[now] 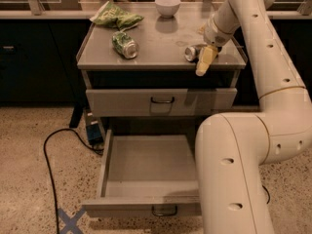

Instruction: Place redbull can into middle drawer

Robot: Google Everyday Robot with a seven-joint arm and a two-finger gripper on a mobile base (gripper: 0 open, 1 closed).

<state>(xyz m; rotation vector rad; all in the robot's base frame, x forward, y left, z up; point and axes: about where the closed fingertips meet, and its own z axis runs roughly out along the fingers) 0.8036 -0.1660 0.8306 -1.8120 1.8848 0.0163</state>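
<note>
The redbull can [191, 52] lies on its side on the right part of the cabinet top [161, 40], its silver top facing the front. My gripper [204, 58] reaches down from the upper right and sits right at the can, on its right side near the front edge of the top. The middle drawer [146, 162] is pulled open below, with a bare grey floor and a dark loop handle [164, 211] on its front. My arm's big lower link [234, 179] covers the drawer's right side.
A green can [125, 44] lies on the left of the top. A green bag [116, 17] and a white bowl [167, 6] sit at the back. The upper drawer [161, 101] is closed. A black cable [48, 155] and a blue tape cross [68, 222] are on the floor at left.
</note>
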